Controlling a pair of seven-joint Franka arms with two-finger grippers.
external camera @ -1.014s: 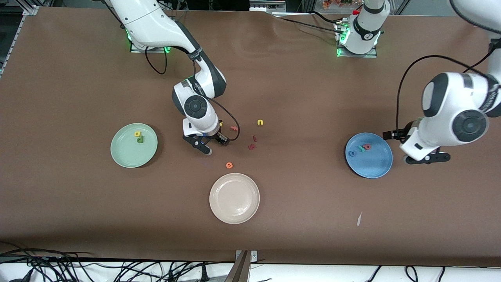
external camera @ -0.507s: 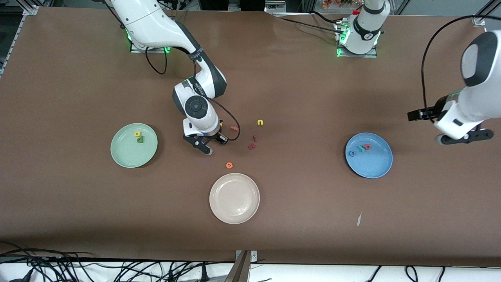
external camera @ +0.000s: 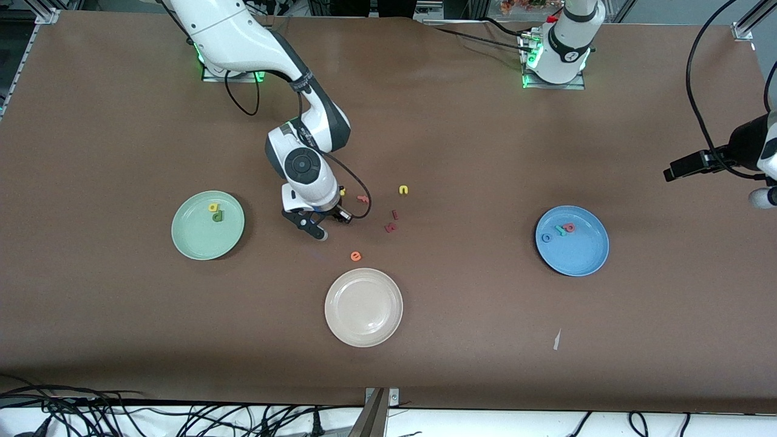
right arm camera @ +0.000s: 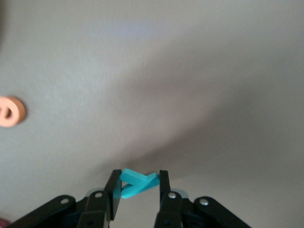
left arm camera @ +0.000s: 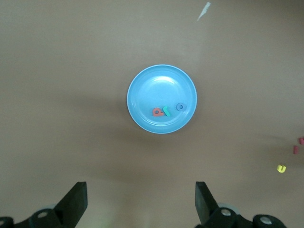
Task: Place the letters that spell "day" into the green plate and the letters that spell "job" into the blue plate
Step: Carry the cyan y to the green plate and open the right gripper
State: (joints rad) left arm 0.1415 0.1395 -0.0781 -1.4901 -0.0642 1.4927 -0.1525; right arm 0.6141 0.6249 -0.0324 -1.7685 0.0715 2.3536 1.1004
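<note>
Between my right gripper [right arm camera: 137, 186] pads: teal forked foam "y" [right arm camera: 137, 184], clamped, low over tabletop [external camera: 461, 152]. Pale mint-green round plate [external camera: 194, 243] lies toward right arm's end. Left gripper [left arm camera: 141, 204] apart, waiting high above mid-blue round plate [left arm camera: 142, 90].

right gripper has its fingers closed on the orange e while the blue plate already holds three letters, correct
Not quite. The right gripper is closed on the teal letter, as the right wrist view shows; the orange e lies loose on the table. The blue plate does hold three letters.
</note>
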